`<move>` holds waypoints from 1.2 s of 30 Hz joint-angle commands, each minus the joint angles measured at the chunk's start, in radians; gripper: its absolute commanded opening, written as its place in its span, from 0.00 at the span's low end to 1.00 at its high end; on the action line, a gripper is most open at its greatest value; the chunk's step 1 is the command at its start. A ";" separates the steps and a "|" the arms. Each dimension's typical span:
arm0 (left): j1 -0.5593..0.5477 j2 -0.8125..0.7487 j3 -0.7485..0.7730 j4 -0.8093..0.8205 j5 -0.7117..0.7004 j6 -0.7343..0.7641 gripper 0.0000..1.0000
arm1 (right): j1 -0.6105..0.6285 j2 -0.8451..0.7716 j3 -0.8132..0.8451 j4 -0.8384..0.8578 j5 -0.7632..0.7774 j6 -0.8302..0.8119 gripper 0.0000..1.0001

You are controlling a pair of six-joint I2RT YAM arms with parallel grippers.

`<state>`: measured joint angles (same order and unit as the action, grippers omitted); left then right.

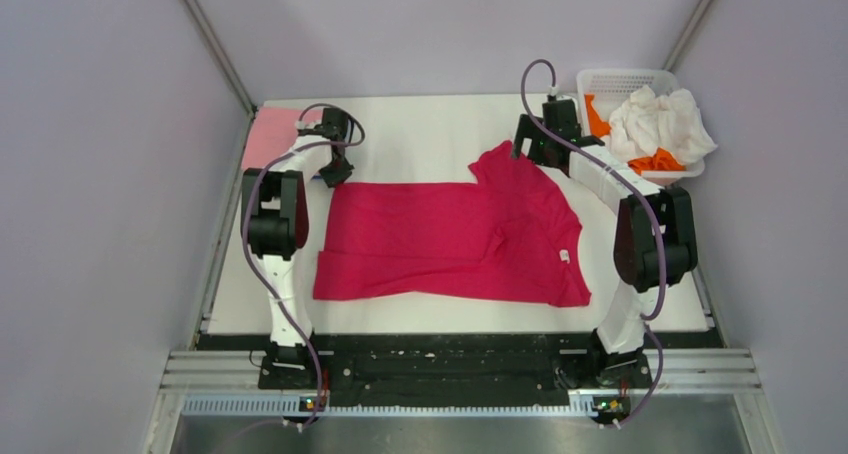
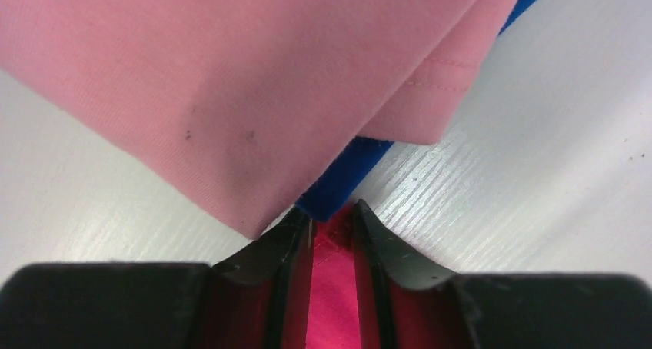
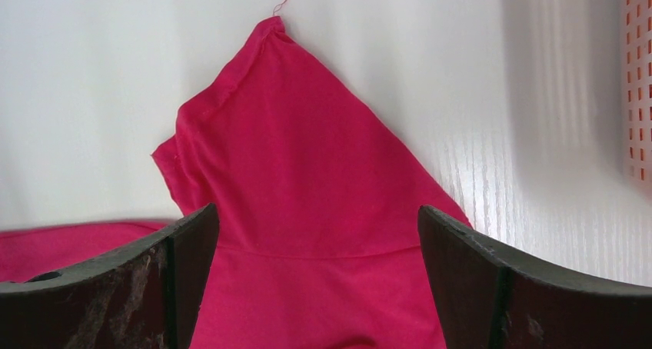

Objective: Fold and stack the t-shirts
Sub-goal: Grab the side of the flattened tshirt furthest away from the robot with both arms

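Past the far edge of the spread crimson-red t-shirt (image 1: 450, 239), the white table (image 1: 420, 134) lies bare between my arms, and I could pass there. At the shirt's far left corner, a folded light pink shirt (image 2: 231, 80) over a blue one (image 2: 346, 172) sits just ahead of my left gripper (image 2: 330, 209). To its far right, a heaped white plastic mesh basket (image 1: 625, 74) walls that side.

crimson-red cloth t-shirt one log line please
crimson-red cloth t-shirt spread out | left pincer closed on corner | right pincer open above sleeve
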<state>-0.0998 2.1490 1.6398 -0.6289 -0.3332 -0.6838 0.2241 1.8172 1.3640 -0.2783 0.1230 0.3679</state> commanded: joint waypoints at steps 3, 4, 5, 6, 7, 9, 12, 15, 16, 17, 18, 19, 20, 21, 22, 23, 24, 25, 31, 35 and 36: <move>-0.012 -0.070 -0.060 -0.014 0.023 -0.004 0.29 | -0.013 0.019 0.071 -0.012 0.030 -0.011 0.99; -0.014 -0.079 -0.070 -0.013 0.019 -0.004 0.29 | -0.012 0.025 0.080 -0.014 0.034 -0.012 0.99; -0.015 -0.086 -0.077 -0.012 0.012 -0.003 0.26 | -0.012 0.031 0.090 -0.014 0.036 -0.013 0.99; -0.015 -0.088 -0.080 -0.011 0.010 0.000 0.20 | -0.014 0.037 0.098 -0.015 0.036 -0.015 0.99; -0.016 -0.090 -0.081 -0.011 0.012 0.006 0.06 | -0.013 0.045 0.108 -0.015 0.039 -0.016 0.99; -0.017 -0.098 -0.082 -0.012 0.017 0.011 0.00 | -0.013 0.066 0.137 -0.015 0.034 -0.024 0.99; -0.022 -0.125 -0.093 0.010 0.018 0.031 0.00 | -0.014 0.123 0.201 -0.018 -0.007 -0.053 0.99; -0.030 -0.157 -0.098 0.021 0.004 0.042 0.00 | -0.004 0.210 0.300 -0.033 -0.030 -0.089 0.99; -0.031 -0.165 -0.097 0.021 -0.001 0.046 0.00 | 0.001 0.246 0.341 -0.048 -0.030 -0.102 0.98; -0.032 -0.174 -0.097 0.021 -0.006 0.051 0.00 | 0.008 0.280 0.381 -0.054 -0.030 -0.116 0.96; -0.033 -0.182 -0.098 0.020 -0.007 0.054 0.00 | 0.016 0.317 0.422 -0.052 -0.025 -0.135 0.95; -0.034 -0.190 -0.099 0.019 -0.008 0.055 0.00 | 0.024 0.353 0.458 -0.049 -0.016 -0.158 0.93; -0.034 -0.196 -0.102 0.019 -0.007 0.059 0.00 | 0.034 0.391 0.504 -0.052 -0.005 -0.184 0.93; -0.035 -0.204 -0.104 0.019 -0.008 0.062 0.00 | 0.040 0.431 0.551 -0.059 0.008 -0.202 0.92; -0.037 -0.210 -0.106 0.018 -0.008 0.064 0.00 | 0.047 0.469 0.596 -0.066 0.012 -0.223 0.91; -0.038 -0.215 -0.109 0.018 -0.006 0.066 0.00 | 0.052 0.508 0.645 -0.074 0.009 -0.239 0.91; -0.038 -0.224 -0.115 0.018 -0.003 0.067 0.00 | 0.053 0.559 0.692 -0.084 0.009 -0.247 0.90; -0.039 -0.228 -0.119 0.016 0.000 0.066 0.00 | 0.056 0.599 0.740 -0.102 0.008 -0.248 0.88; -0.049 -0.262 -0.150 0.019 0.001 0.066 0.00 | 0.082 0.731 0.909 -0.203 0.057 -0.271 0.81; -0.050 -0.281 -0.166 0.019 0.002 0.072 0.00 | 0.084 0.694 0.818 -0.210 0.075 -0.261 0.73; -0.051 -0.287 -0.169 0.021 0.002 0.072 0.00 | 0.084 0.676 0.791 -0.210 0.083 -0.255 0.71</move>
<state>-0.1455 1.9369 1.4864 -0.6285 -0.3233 -0.6247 0.2996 2.5443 2.2112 -0.4343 0.1596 0.1219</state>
